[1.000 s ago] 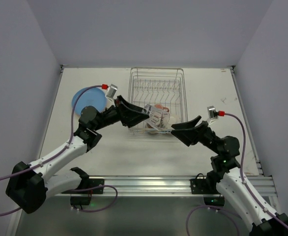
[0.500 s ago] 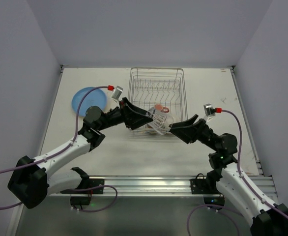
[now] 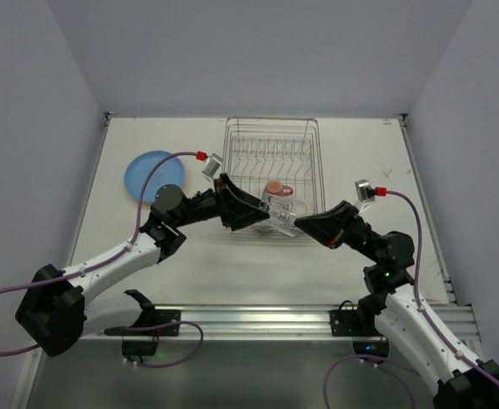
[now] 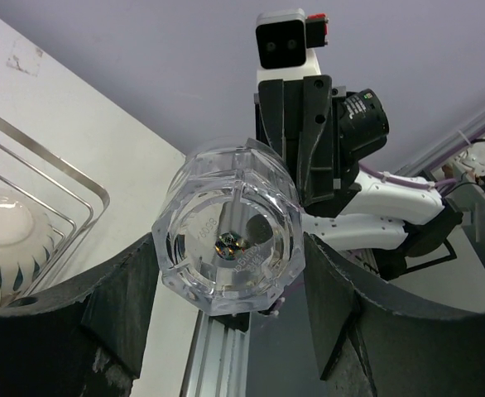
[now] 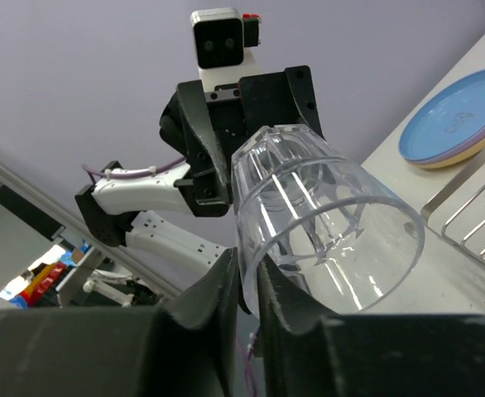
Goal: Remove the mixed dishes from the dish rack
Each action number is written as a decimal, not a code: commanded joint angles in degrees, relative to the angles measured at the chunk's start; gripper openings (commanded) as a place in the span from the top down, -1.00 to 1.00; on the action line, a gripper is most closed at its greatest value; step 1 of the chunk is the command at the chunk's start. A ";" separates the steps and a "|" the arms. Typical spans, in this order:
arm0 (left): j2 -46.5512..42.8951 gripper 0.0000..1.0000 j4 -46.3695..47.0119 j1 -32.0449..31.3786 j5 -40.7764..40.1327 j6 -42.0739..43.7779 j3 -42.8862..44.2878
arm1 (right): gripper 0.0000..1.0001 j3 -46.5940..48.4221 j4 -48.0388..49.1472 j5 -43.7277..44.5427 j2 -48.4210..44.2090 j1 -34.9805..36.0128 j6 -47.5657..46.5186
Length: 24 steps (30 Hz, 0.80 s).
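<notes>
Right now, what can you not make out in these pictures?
Near end of the rack, top view: hidden by the left gripper, right gripper and tumbler.
Bowl, left wrist view: cut by the left edge and a finger.
Anything under the blue plate, top view: covered by it.
Cup, top view: too small for detail.

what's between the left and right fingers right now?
The clear glass tumbler. The left fingers clasp its base and the right fingers pinch its rim wall. The top view shows the whole span, and both wrist views show the contacts.
</notes>
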 commanded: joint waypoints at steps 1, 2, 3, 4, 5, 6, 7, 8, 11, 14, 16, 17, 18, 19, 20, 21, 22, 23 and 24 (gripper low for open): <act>-1.00 -0.05 -0.19 -0.32 0.50 2.77 1.72 | 0.71 3.35 -0.57 1.03 -1.76 0.23 -1.50; -1.09 -0.05 -0.28 -0.40 0.59 2.77 1.64 | 0.80 3.52 -0.74 1.12 -1.77 0.14 -1.58; -1.09 -0.05 -0.19 -0.32 0.68 2.69 1.55 | 0.88 3.79 -1.27 1.03 -1.77 0.14 -1.50; -1.09 -0.05 -0.19 -0.32 0.68 2.69 1.46 | 1.00 4.05 -1.53 0.77 -1.85 0.23 -1.67; -1.00 -0.06 -0.19 -0.40 0.68 2.69 1.37 | 1.00 4.40 -1.71 0.51 -1.77 0.23 -1.76; -1.00 -0.07 -0.19 -0.41 0.68 2.60 1.20 | 1.00 4.40 -1.45 0.33 -1.77 0.23 -1.67; -1.00 -0.11 0.16 -0.41 0.76 2.51 0.85 | 1.00 4.40 -1.36 0.33 -1.85 0.23 -1.67; -0.91 -0.24 0.51 -0.49 0.85 2.51 0.67 | 1.00 4.32 -1.27 0.50 -2.03 0.14 -1.59; -1.35 -0.62 1.04 -0.49 1.20 2.69 0.40 | 1.00 4.31 -2.85 1.12 -3.08 0.23 -2.46; -2.40 -0.87 -0.45 -0.49 0.50 3.91 0.67 | 1.00 4.49 -5.22 1.65 -4.40 0.23 -3.69; -3.02 -0.96 -3.60 -0.49 -1.08 5.84 1.37 | 1.00 4.67 -7.07 2.35 -5.10 0.23 -4.65; -3.72 -1.00 -4.83 -0.49 -1.78 6.63 1.54 | 1.00 5.10 -7.94 2.61 -5.80 0.23 -5.10; -4.07 -1.00 -7.46 -0.49 -2.48 7.42 1.89 | 1.00 5.45 -10.82 3.57 -6.24 0.23 -5.80; -4.77 -1.00 -8.53 -0.49 -3.88 8.91 1.99 | 1.00 5.89 -12.68 4.28 -6.68 0.23 -7.72; -5.04 -1.00 -9.58 -0.49 -4.50 9.54 2.07 | 1.00 7.03 -14.79 4.98 -7.65 0.23 -8.69; -5.39 -1.00 -10.72 -0.41 -5.38 10.33 2.42 | 1.00 7.74 -19.16 5.77 -8.00 0.23 -9.84; -6.00 -1.00 -14.56 -0.41 -8.00 12.07 2.69 | 1.00 8.44 -21.55 7.43 -8.44 0.23 -12.37; -6.18 -1.00 -16.78 -0.41 -9.42 12.96 3.12 | 1.00 10.19 -24.36 8.58 -8.88 0.23 -13.79; -6.44 -1.00 -20.11 -0.41 -12.13 13.84 3.65 | 1.00 11.25 -29.96 9.72 -9.41 0.14 -15.28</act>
